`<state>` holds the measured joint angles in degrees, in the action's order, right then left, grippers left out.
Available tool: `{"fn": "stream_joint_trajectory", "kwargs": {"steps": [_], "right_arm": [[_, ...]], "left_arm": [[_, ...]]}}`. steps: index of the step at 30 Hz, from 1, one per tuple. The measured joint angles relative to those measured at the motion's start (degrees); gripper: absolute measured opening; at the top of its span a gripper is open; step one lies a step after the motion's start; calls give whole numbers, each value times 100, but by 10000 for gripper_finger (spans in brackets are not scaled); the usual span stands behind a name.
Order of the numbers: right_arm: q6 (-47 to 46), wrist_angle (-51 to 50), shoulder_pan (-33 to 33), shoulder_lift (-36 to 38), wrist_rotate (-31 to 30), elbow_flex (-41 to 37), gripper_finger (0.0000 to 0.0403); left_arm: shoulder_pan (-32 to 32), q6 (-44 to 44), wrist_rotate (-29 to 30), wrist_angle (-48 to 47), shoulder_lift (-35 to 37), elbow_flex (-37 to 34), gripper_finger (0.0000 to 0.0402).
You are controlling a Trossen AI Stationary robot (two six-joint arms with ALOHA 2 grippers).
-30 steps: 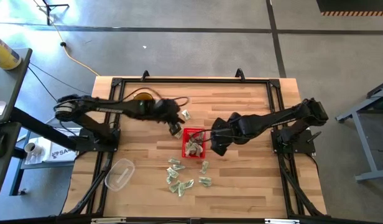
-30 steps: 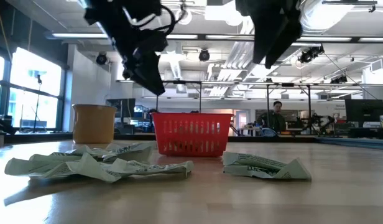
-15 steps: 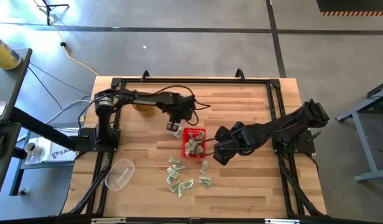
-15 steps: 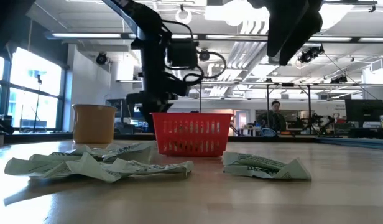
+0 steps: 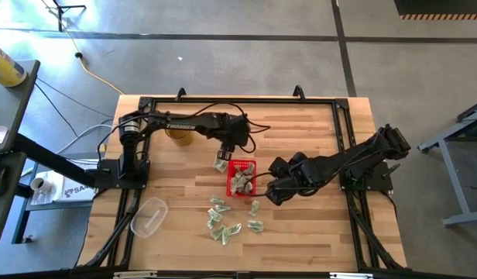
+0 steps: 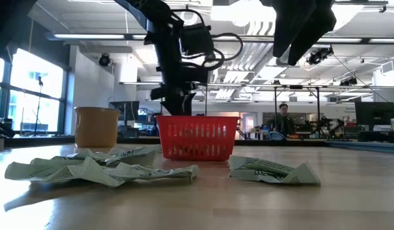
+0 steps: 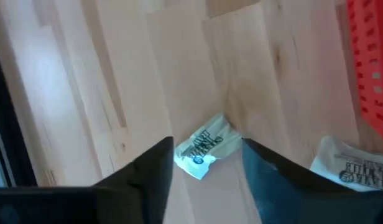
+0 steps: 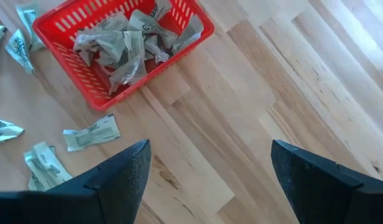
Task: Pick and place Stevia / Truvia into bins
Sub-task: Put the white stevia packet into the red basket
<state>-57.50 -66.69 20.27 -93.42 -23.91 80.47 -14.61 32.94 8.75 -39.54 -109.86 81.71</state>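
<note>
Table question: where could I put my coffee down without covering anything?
The far right corner of the table, behind the right arm, is bare wood. Crowded: the red basket and the loose sachets in front of it, plus the clear tub near left.

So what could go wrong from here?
The left gripper is open and empty above a sachet, beside the red basket, not over it; that sachet is still to be picked up from the table. The right gripper hovers open close to the basket and might nudge it.
</note>
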Motion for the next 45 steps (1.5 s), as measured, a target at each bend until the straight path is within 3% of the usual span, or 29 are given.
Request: {"fn": "stream_joint_trajectory", "kwargs": {"steps": [4,8,16,21,26,32,34,38,42,45], "right_arm": [[82,-10,0,1,1,0,323],[100,-14,0,-1,1,0,323],[-3,22,0,-1,79,0,323],[-183,33,-1,-1,131,0,323],[-226,51,-4,-1,91,0,323],[-223,51,-121,-1,111,0,323],[-182,51,-168,-1,149,0,323],[-19,49,-199,-1,249,0,323],[195,54,-195,-1,282,0,323],[403,74,-199,-3,284,0,323]], "left_arm": [[-4,866,-124,292,2,-244,267],[-4,1051,-419,465,-123,-365,275],[-420,1169,-235,575,-569,-359,240],[-724,1162,-642,587,-586,-360,214],[-866,1184,-806,614,-640,-362,164],[-898,1311,-520,944,-662,-373,37],[-845,954,-383,777,-640,-324,20],[-579,-131,-539,-970,-482,74,37],[-46,-1131,-1683,-1626,172,313,21],[495,-1708,-2414,-864,586,317,20]]}}
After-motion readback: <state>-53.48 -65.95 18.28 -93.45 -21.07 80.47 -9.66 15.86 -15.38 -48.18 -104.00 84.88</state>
